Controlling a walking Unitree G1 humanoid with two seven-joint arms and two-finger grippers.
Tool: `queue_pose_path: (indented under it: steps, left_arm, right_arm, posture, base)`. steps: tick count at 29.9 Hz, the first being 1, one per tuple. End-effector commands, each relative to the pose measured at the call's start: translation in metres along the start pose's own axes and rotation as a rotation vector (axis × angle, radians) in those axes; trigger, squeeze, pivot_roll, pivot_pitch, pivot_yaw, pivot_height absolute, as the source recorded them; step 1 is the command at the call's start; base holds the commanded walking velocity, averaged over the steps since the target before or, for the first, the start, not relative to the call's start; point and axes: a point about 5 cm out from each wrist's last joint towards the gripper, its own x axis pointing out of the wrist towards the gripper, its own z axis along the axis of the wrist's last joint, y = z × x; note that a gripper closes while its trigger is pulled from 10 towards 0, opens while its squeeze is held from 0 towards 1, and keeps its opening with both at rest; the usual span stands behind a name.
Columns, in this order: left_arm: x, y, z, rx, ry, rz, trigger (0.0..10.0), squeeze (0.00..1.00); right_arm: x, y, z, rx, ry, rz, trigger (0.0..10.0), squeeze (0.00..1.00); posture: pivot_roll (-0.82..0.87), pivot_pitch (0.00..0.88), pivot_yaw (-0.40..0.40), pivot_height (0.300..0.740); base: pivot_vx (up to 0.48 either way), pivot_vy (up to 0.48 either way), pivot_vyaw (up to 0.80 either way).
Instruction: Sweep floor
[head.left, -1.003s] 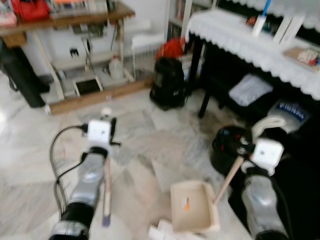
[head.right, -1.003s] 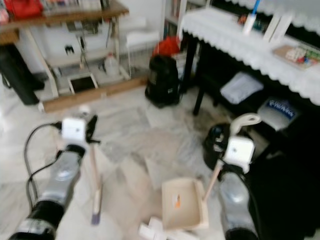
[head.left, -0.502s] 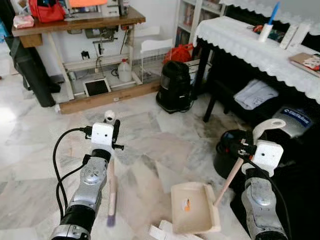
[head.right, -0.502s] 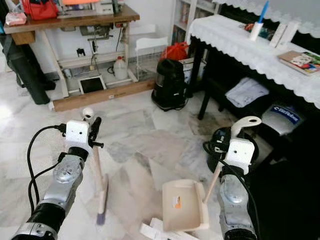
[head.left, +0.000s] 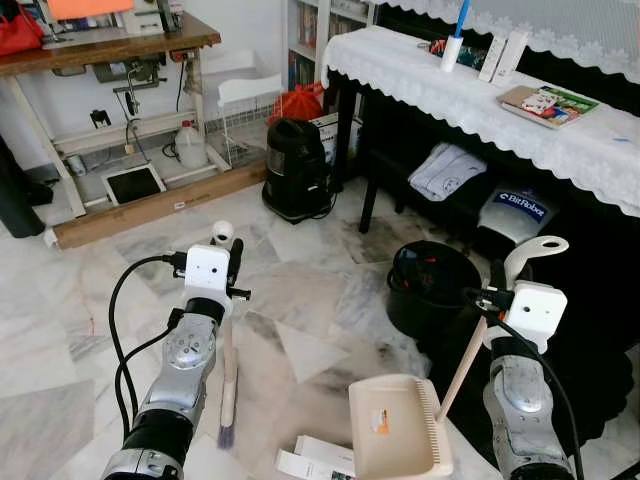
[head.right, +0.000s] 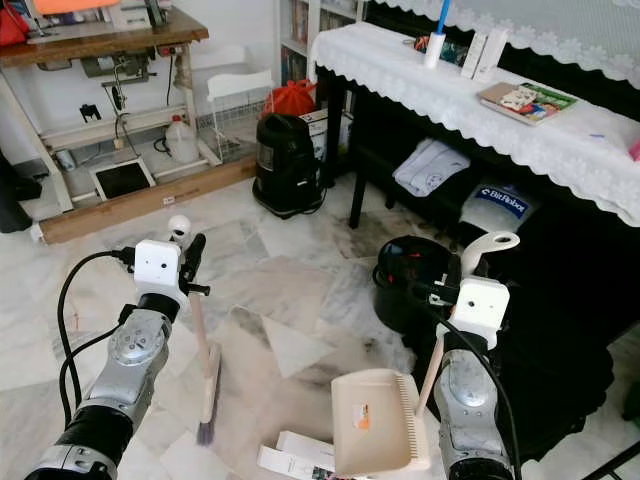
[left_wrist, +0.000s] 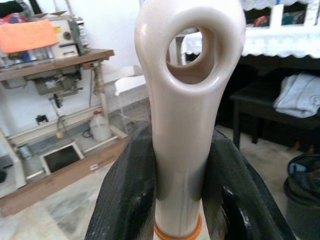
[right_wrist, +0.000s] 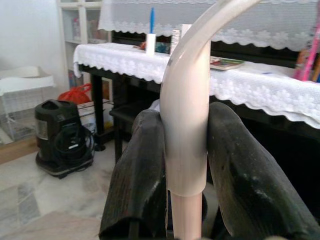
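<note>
Broom (head.left: 228, 375) handle sits clamped between the two black fingers (left_wrist: 131, 195) of the left gripper (left_wrist: 177, 200), which press on the cream shaft just below its looped end; an orange ring on the shaft is cut off at the frame edge of the left wrist view. From the head views the broom hangs nearly upright over the marble floor (head.left: 310, 300), its dark bristle end low by the left arm and hard to make out. The right gripper (right_wrist: 185, 180) is likewise closed on one cream handle, that of the dustpan (head.left: 398, 428), with its curved hook top rising out of the wrist frame. The handle slants down to the pan, which lies on the floor between the two arms, closer to the right one, with a small orange-and-white sticker (head.left: 380, 423) inside. Just beside the pan's left edge lie white paper pieces (head.left: 310, 462), partly cut off at the bottom of the head views, so their count is unclear. Beyond the right arm stands one black bin (head.left: 432, 290), near a lace-covered table (head.left: 480, 100). One black vacuum cleaner (head.left: 296, 170) stands further off, beside one wooden workbench (head.left: 100, 50).
</note>
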Motion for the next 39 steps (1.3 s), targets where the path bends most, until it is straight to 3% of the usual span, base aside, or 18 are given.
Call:
queue_pose_path:
  steps: [1, 8, 25, 30, 39]
  left_arm:
    - [0.0049, 0.0021, 0.0101, 0.018, -0.052, 0.005, 10.0, 0.00]
    - [0.0044, 0.0017, 0.0101, 0.013, -0.053, 0.005, 10.0, 0.00]
    - [0.0035, 0.0043, 0.0091, 0.025, -0.049, 0.012, 10.0, 0.00]
    - [0.0036, 0.0043, 0.0093, 0.028, -0.052, 0.014, 10.0, 0.00]
    - [0.0019, 0.0063, 0.0085, 0.018, -0.050, 0.021, 10.0, 0.00]
  right_arm:
    - [0.0041, -0.0004, 0.0092, 0.011, -0.039, -0.004, 10.0, 0.00]
    - [0.0032, 0.0006, 0.0096, 0.018, -0.045, 0.002, 10.0, 0.00]
    - [0.0004, 0.0023, 0.0064, 0.007, -0.025, 0.008, 10.0, 0.00]
    - [0.0001, 0.0013, 0.0063, 0.004, -0.025, 0.003, 10.0, 0.00]
    - [-0.0012, -0.0004, 0.0064, -0.001, -0.026, -0.001, 10.0, 0.00]
  posture:
    - [0.08, 0.000, -0.044, 0.740]
    - [0.08, 0.000, -0.044, 0.740]
    - [0.08, 0.000, -0.044, 0.740]
    - [0.08, 0.000, -0.043, 0.740]
    - [0.08, 0.000, -0.046, 0.740]
  base:
    - [0.000, -0.296, 0.00]
    - [0.000, -0.297, -0.35]
    - [0.000, 0.000, 0.00]
    - [0.000, -0.455, 0.00]
    - [0.000, 0.000, 0.00]
